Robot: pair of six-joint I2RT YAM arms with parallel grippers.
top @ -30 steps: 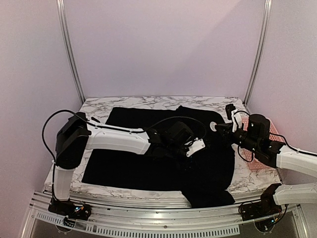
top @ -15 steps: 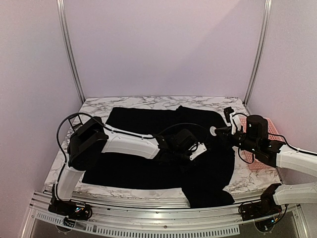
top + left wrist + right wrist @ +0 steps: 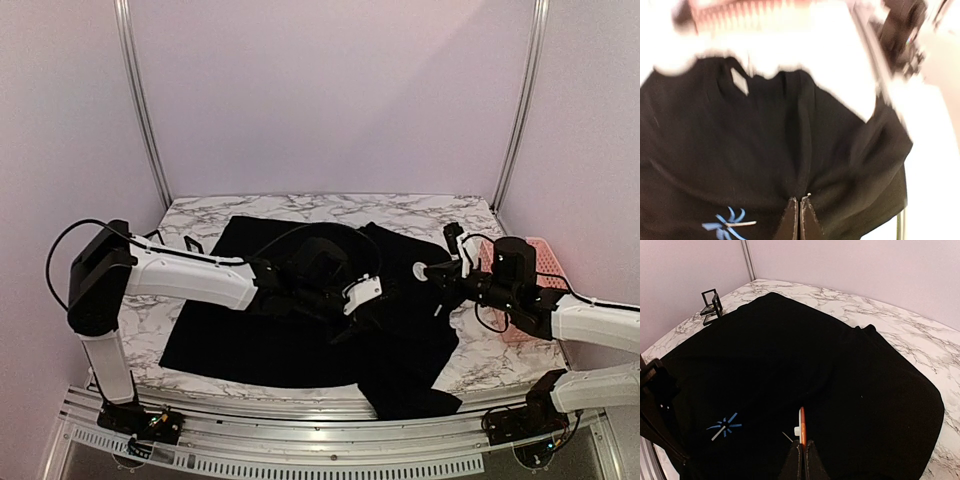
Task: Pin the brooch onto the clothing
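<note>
The clothing [image 3: 290,340], a black T-shirt, lies spread over the marble table [image 3: 200,215]. Its light-blue starburst mark [image 3: 724,426] shows in both wrist views. My left gripper [image 3: 800,202] is shut on a raised fold of the black cloth, just right of the starburst mark [image 3: 729,225]. In the top view it [image 3: 348,312] sits over the shirt's middle. My right gripper [image 3: 803,442] is shut on the brooch [image 3: 802,426], a thin orange-and-white disc seen edge-on, its pin [image 3: 787,437] pointing left. The brooch [image 3: 421,269] hangs above the shirt's right part.
A pink ribbed basket [image 3: 528,300] sits at the right edge of the table, behind my right arm. A small black wire stand [image 3: 711,301] is on the marble beyond the shirt's far left corner. Metal posts [image 3: 140,100] flank the back wall.
My left gripper has shut on the shirt and drawn back to the left, dragging the cloth with it. My right gripper has moved slightly left with the brooch.
</note>
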